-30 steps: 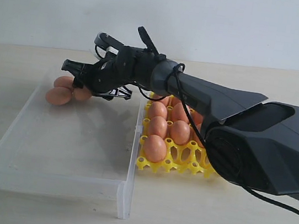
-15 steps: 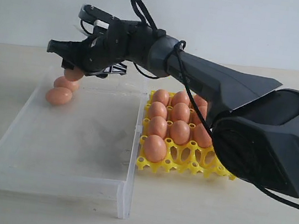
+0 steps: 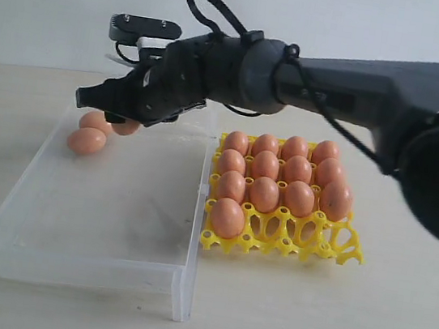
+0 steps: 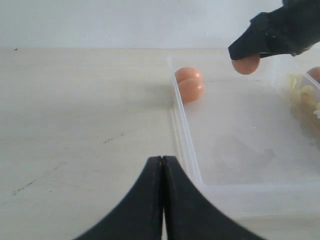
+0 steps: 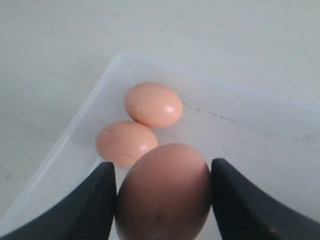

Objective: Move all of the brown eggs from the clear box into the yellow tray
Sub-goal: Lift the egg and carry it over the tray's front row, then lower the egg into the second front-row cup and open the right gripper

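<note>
My right gripper [image 3: 118, 114] hangs over the far left corner of the clear box [image 3: 83, 264], shut on one brown egg [image 5: 162, 192] that fills the gap between its fingers [image 5: 97, 200]. From the left wrist the same held egg [image 4: 246, 65] shows clear of the box floor. Two brown eggs [image 3: 95, 120] [image 3: 86, 140] lie touching in that corner below it. The yellow tray [image 3: 346, 252] stands to the right of the box with several eggs in its cups. My left gripper [image 4: 163, 159] is shut and empty, over the table just outside the box wall [image 4: 185, 140].
The box floor [image 3: 116, 199] is bare apart from the two eggs. The tray's front row has open cups [image 3: 300, 233] beside one egg [image 3: 227, 217]. The black right arm [image 3: 363, 70] stretches across above the tray. A pale wall stands behind the table.
The right gripper lifted an egg off the pile in the box corner. Its forearm swung up, uncovering the tray's right side.
</note>
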`<move>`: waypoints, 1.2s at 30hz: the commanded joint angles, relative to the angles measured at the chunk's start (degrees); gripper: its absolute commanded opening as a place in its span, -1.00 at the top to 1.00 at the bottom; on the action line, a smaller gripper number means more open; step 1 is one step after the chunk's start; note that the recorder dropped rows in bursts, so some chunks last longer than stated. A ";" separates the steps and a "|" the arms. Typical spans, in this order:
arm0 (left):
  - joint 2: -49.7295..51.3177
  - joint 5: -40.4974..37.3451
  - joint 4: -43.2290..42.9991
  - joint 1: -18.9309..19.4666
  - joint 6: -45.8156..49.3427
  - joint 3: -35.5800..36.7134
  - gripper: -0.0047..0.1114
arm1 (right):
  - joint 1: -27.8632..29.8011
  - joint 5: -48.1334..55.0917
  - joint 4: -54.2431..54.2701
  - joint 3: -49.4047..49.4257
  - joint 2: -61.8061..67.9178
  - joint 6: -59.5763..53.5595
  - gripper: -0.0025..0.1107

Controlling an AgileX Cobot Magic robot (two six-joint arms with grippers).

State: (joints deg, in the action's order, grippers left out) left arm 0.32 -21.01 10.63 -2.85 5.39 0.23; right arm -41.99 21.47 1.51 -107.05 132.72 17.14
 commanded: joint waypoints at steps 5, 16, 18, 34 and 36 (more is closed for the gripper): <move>-0.32 0.22 0.14 0.06 0.16 -0.23 0.92 | 0.07 -22.85 -6.33 38.20 -28.78 -6.96 0.96; -0.32 0.22 0.14 0.06 0.16 -0.23 0.92 | 10.83 -30.32 1.18 63.52 -40.40 -12.22 0.96; -0.32 0.22 0.14 0.06 0.16 -0.23 0.92 | 10.83 -32.29 1.16 65.04 -40.40 -12.01 0.96; -0.32 0.22 0.14 0.06 0.16 -0.23 0.92 | 8.36 -36.04 5.24 68.52 -35.84 -13.24 0.96; -0.32 0.22 0.14 0.06 0.16 -0.23 0.92 | 8.36 -36.45 5.52 68.52 -35.32 -13.24 0.96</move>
State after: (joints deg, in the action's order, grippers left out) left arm 0.32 -21.01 10.63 -2.85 5.39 0.23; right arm -33.36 -13.11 6.73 -38.61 96.68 4.45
